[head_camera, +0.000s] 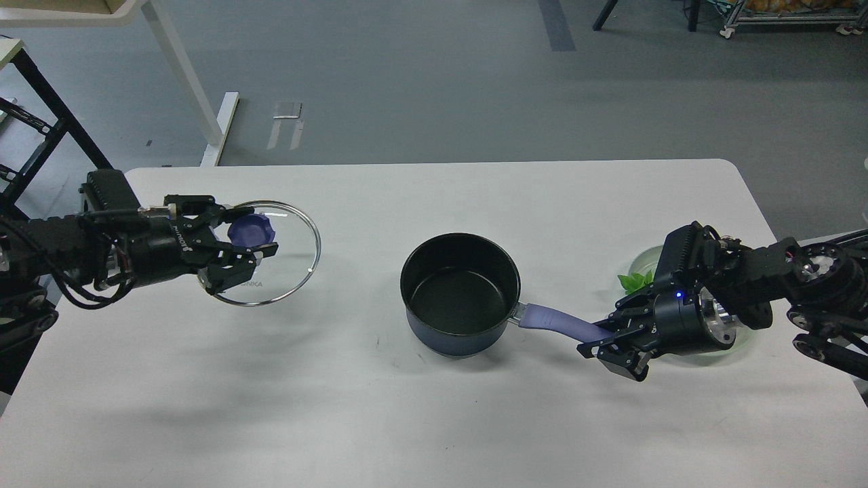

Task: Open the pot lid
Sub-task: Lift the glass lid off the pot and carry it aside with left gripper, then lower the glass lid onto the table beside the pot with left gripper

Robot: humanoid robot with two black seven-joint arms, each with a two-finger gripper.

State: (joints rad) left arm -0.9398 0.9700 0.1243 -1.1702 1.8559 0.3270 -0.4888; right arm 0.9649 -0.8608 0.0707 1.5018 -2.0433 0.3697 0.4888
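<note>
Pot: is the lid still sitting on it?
No, the pot stands open with its black inside showing, and the lid is off to its left in the left pincer.

Pale lettering on the round clear glass lid with steel rim [271, 252], printed on the glass near its lower edge, just beside the lower finger of the left tool [249, 232]: only the end reads, as "NKA"; the first letters hidden behind that finger. White marking on the black body of the left tool, near the wrist: too small to read. No other text, number or sign legible anywhere else.
</note>
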